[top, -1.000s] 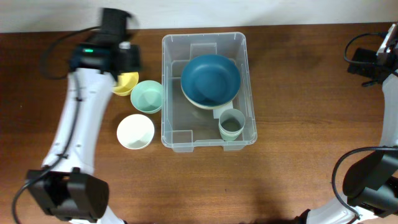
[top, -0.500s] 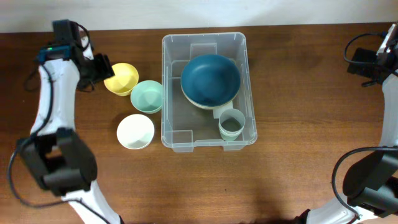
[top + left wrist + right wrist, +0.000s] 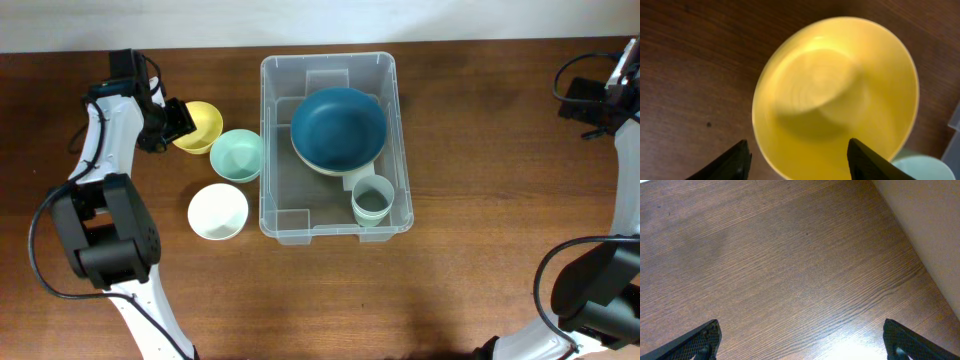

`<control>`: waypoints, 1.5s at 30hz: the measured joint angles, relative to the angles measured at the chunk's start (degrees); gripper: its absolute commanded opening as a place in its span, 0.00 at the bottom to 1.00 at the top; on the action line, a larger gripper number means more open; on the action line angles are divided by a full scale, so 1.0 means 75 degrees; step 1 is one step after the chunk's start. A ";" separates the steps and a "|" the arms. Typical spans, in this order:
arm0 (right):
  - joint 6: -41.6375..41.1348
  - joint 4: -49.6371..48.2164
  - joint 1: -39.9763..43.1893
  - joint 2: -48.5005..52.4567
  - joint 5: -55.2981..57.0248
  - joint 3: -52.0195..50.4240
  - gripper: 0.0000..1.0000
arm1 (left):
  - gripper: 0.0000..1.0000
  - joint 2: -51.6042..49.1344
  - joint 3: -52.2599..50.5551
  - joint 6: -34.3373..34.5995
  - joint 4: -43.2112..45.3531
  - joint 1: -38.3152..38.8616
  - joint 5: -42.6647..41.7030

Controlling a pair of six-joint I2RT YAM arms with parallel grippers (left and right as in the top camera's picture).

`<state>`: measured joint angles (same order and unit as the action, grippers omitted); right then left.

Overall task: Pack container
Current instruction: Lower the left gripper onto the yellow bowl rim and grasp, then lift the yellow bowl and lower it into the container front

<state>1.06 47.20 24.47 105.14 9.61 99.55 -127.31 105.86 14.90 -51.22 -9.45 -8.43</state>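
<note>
Container (image 3: 330, 58) count is one: a clear bin mid-table (image 3: 480, 280), open side up, long axis running from the far edge toward the near edge. Inside it are one dark blue bowl (image 3: 338, 128), stacked on a paler one, plus one cup (image 3: 372, 200) in the near right corner. Three bowls sit outside on its left: yellow bowl (image 3: 203, 124), mint bowl (image 3: 236, 155) and white bowl (image 3: 218, 211). The mint one sits between the yellow one and the bin wall. Left gripper (image 3: 802, 160) is spread wide at the yellow bowl's rim, holding nothing. Right gripper (image 3: 802, 345) is also spread, over bare wood far right.
</note>
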 measured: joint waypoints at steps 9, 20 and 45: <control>-0.0003 -0.0003 0.0000 0.0000 0.0000 0.0000 0.99 | 0.40 -0.0650 0.0000 0.0207 0.0012 -0.0006 -0.0003; -0.0006 0.0000 0.0000 0.0000 0.0000 0.0000 0.99 | 0.01 -0.0676 0.0000 0.0227 0.0032 -0.0472 -0.0064; 0.0003 0.0000 0.0000 0.0000 0.0000 0.0000 0.99 | 0.01 0.2416 0.0656 -0.0271 -0.1480 0.1510 -0.0163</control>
<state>1.08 47.20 24.47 105.14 9.61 99.55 -109.19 110.78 12.86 -62.33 1.87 -9.65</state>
